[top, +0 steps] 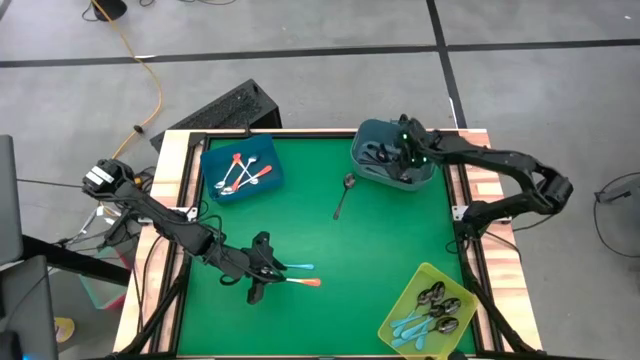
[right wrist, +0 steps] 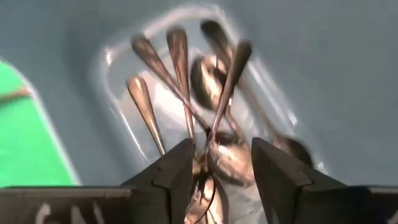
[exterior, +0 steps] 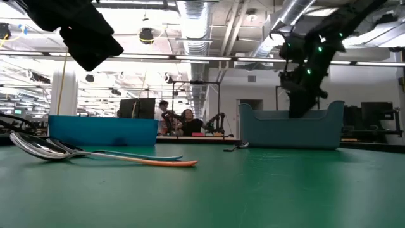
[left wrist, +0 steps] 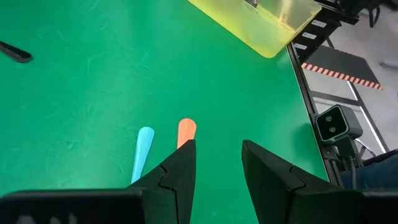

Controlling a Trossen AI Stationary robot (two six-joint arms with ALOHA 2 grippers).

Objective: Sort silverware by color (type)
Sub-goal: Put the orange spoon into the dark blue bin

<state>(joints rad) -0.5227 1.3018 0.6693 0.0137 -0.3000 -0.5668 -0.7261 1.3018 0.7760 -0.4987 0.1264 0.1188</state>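
Both arms are dark, jointed links — the left arm (top: pixel 160 215) has a pale block near its base, the right arm (top: pixel 500 165) shows green lights; wedge-shaped black fingers (left wrist: pixel 180 174).

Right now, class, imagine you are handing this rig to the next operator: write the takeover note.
Right gripper: open, above the grey-blue bin of plain metal spoons.
Left gripper: open, well above the orange-handled spoon and blue-handled spoon on the green mat.
Done: orange-handled spoons lie in the blue bin, blue-handled ones in the yellow bin.
Left: those two spoons, plus one dark spoon mid-mat.
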